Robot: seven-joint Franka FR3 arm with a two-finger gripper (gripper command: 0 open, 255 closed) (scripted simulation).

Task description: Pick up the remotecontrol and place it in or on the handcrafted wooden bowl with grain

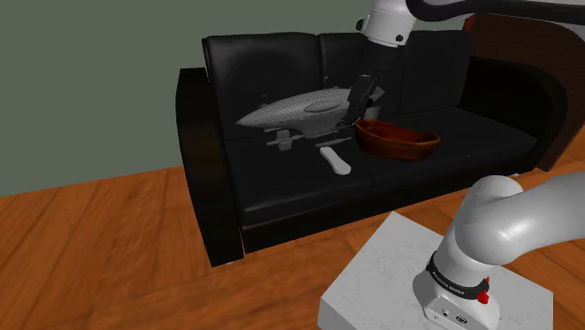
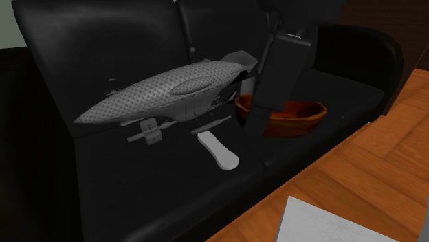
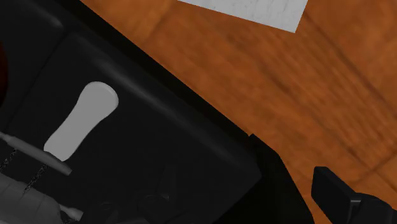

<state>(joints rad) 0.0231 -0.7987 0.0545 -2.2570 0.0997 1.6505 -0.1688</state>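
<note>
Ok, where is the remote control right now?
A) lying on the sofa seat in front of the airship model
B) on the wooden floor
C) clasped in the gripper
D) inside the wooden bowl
A: the white remote lies flat on the black sofa seat, just in front of the grey airship model and apart from the brown bowl.

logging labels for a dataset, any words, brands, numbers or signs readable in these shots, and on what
Dark band on the arm's lower joint: a line of pale lettering, too small to read.
Remote control, brown bowl, airship model, black sofa: no text or signs on any.
</note>
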